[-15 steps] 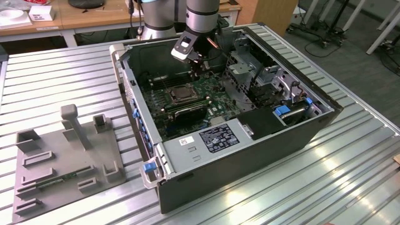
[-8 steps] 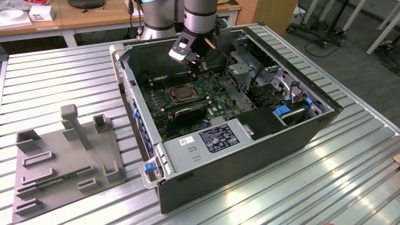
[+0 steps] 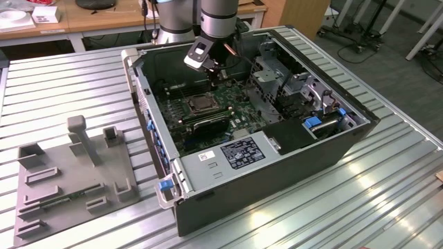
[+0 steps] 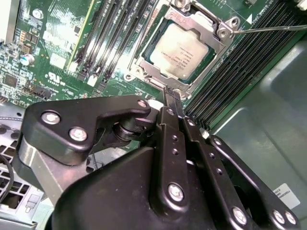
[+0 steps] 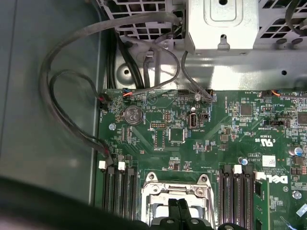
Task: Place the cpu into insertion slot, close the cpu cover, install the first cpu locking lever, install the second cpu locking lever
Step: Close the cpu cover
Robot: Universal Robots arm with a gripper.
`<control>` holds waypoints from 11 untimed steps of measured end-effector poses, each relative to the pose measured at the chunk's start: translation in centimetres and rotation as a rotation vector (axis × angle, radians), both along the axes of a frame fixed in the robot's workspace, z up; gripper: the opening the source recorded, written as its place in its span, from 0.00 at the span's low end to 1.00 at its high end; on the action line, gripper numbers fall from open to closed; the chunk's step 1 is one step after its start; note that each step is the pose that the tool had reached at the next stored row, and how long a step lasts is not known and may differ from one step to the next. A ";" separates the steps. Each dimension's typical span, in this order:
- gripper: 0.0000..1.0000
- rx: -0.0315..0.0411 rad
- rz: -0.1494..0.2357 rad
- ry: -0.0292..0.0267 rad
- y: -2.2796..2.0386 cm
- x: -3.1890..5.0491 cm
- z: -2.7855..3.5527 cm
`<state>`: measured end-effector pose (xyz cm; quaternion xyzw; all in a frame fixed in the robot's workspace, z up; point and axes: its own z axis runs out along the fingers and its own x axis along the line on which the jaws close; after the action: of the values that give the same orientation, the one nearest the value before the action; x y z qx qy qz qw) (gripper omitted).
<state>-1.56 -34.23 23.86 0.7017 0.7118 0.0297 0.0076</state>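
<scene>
The cpu (image 4: 180,51) lies flat in the insertion slot (image 3: 201,105) on the green motherboard, grey face up. The silver cpu cover (image 4: 191,20) is folded down around it, and the chip shows through its window. A thin metal lever rod (image 4: 268,29) runs out from one corner of the socket. My gripper (image 4: 171,94) is shut with nothing between its fingers, and its tips sit at the socket frame's edge. In the first wrist view the gripper (image 5: 179,207) hangs over the cover (image 5: 175,189). In the exterior view the gripper (image 3: 220,78) reaches down inside the open computer case.
Black memory slots (image 4: 103,40) flank the socket on both sides. Grey cables (image 5: 72,86) loop along the case wall, and a metal drive cage (image 5: 220,24) stands beyond the board. A grey fixture plate (image 3: 69,176) lies on the slatted table at the exterior view's left.
</scene>
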 end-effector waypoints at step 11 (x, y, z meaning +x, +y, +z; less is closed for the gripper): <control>0.11 0.0000 0.000 0.0259 0.00 0.00 -0.06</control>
<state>-1.57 -34.23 23.80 0.7020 0.7119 0.0206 -0.0017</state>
